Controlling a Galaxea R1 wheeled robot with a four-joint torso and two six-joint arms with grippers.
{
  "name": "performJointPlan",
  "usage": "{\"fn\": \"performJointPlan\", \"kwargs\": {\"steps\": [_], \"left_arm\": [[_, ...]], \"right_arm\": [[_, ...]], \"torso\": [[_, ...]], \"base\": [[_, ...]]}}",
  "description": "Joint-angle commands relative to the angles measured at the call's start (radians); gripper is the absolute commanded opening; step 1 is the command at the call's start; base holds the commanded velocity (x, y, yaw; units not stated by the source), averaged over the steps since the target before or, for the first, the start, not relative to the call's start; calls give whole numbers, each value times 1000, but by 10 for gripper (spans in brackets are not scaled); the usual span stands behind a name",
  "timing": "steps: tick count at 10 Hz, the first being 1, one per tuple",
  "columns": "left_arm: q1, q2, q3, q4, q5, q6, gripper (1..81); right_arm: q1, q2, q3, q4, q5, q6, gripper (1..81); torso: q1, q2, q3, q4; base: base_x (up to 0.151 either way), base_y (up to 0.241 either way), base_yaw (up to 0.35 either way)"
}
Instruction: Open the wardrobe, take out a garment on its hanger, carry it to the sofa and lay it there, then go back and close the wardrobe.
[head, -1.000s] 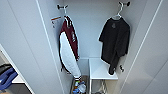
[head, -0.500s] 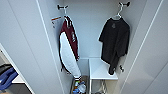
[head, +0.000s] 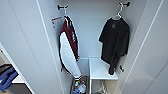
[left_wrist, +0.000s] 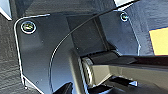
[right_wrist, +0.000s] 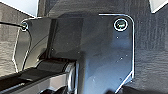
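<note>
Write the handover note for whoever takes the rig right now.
Grippers: the wrist views do not let me tell their state.
Wardrobe: open.
Black top: hanging on its white hanger from the right-hand peg, above a white shelf. A maroon jacket hangs on the left peg.
Done: doors opened.
Left: take the top out on its hanger, lay it on the sofa, return and close the wardrobe.
</note>
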Motion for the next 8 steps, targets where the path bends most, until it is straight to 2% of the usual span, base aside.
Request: {"fn": "performJointPlan", "kwargs": {"steps": [1, 5, 6, 7, 8], "left_arm": [[-37, -5, 3, -4, 36, 0, 811], [-37, -6, 3, -6, 37, 0, 811], [-37, -5, 3, -6, 37, 0, 811], [-37, -6, 3, -6, 37, 0, 811], [-37, -6, 3, -4, 37, 0, 811]], "right_arm": [[15, 13, 2, 37, -39, 3, 811], [-5, 43, -7, 39, -39, 4, 811], [-5, 45, -7, 39, -39, 4, 811], [-5, 43, -7, 39, -39, 4, 811], [-5, 43, -7, 39, -39, 4, 811]], "torso": [[0, 0, 0, 0], [0, 0, 1, 0], [0, 0, 58, 0], [0, 0, 95, 0], [0, 0, 108, 0]], "base": [[0, 0, 0], [0, 0, 0], [0, 0, 0], [0, 0, 0], [0, 0, 0]]}}
